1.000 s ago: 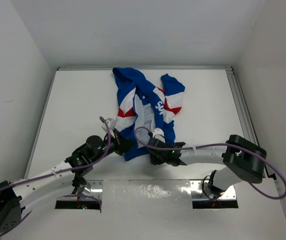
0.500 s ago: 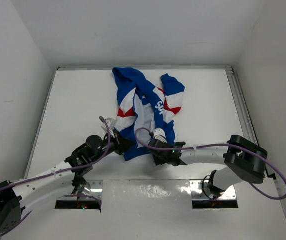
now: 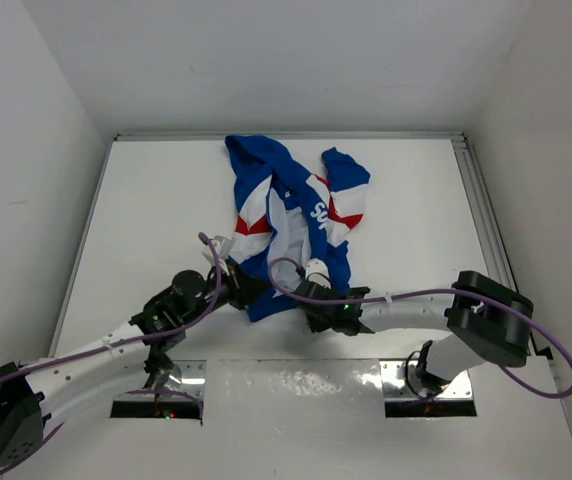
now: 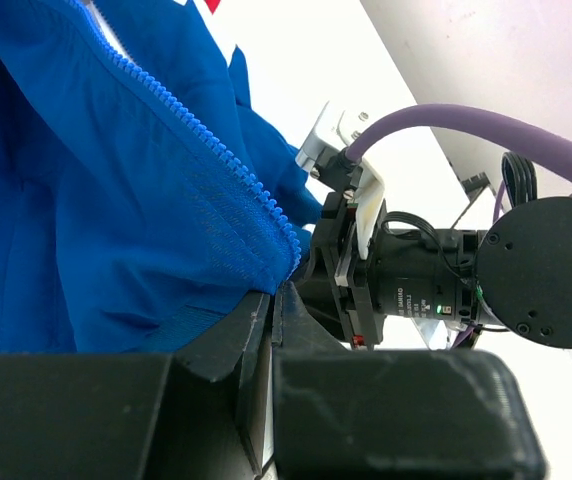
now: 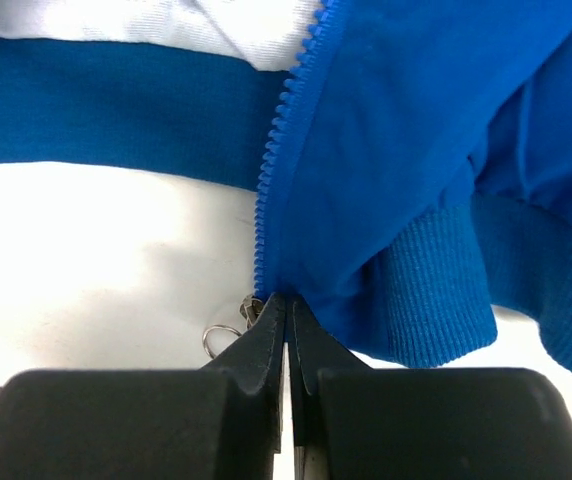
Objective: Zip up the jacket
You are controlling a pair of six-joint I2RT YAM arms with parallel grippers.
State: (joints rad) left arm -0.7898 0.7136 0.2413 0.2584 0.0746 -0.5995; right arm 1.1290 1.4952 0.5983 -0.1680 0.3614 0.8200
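A white table (image 3: 146, 220) sits boxed in by white walls. Near its front edge, the left gripper (image 4: 275, 297) is pressed together on the hem end of one blue toothed zipper edge (image 4: 228, 160). The right gripper (image 5: 287, 308) is pinched on the bottom of the other zipper edge (a small metal ring (image 5: 220, 337) shows just beside its tips). Beyond them the small royal-blue fabric jacket with red and white panels (image 3: 301, 205) lies crumpled and open, white lining showing, stretching toward the far wall.
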